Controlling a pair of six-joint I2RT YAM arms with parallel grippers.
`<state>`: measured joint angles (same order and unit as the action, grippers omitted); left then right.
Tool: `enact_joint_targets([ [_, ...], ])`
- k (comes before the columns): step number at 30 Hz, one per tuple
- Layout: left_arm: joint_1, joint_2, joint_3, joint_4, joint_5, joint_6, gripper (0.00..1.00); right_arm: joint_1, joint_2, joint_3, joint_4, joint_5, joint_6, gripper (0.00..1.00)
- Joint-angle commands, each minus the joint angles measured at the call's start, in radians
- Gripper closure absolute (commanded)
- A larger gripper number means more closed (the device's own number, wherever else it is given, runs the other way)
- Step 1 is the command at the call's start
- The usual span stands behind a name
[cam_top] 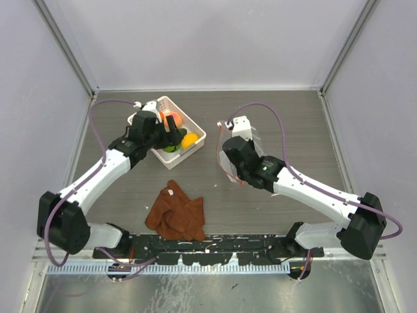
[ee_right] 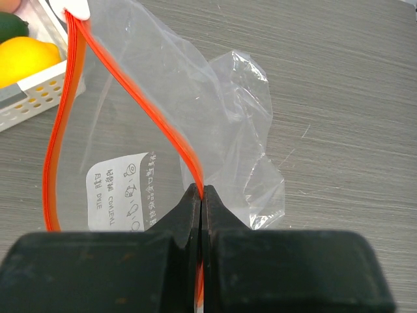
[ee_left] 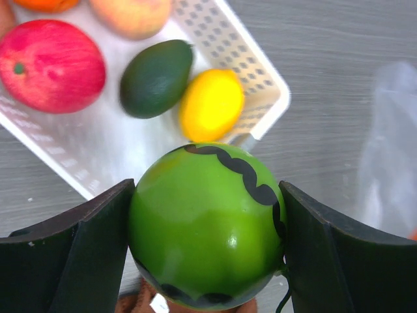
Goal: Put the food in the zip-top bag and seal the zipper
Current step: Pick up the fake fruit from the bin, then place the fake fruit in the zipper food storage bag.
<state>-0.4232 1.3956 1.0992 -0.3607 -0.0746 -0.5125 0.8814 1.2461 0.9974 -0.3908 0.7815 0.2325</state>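
The left tool [ee_left: 207,192], clamped around the bright green toy fruit [ee_left: 202,241], should carry it into the clear plastic bag [ee_right: 241,111], whose orange-red zipper strip [ee_right: 186,167] the right tool [ee_right: 201,193] pinches.

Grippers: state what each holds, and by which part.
Left gripper: the bright green fruit, fingers on its opposite sides. Right gripper: the zip-top bag, pinched by its orange-red zipper.

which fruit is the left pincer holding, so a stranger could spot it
On the table, find the white lattice basket. At its edge, the left pincer grips a round bright green fruit. Only it bears wavy black stripes.
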Motion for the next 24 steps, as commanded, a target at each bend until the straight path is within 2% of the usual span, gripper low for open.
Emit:
enact_joint_targets([
  [1, -0.050, -0.179, -0.112, 0.302, 0.096, 0.002, 0.54, -0.002, 0.008, 0.063, 0.002, -0.025, 0.039, 1.00],
  [6, -0.125, -0.307, -0.213, 0.464, 0.139, 0.029, 0.57, -0.002, 0.020, 0.089, -0.027, -0.050, 0.063, 1.00],
  [12, -0.203, -0.388, -0.315, 0.679, 0.182, 0.045, 0.59, -0.001, 0.023, 0.103, -0.043, -0.108, 0.091, 1.00],
  [24, -0.328, -0.402, -0.445, 1.029, 0.222, 0.106, 0.62, -0.002, -0.010, 0.115, -0.024, -0.283, 0.106, 1.00],
])
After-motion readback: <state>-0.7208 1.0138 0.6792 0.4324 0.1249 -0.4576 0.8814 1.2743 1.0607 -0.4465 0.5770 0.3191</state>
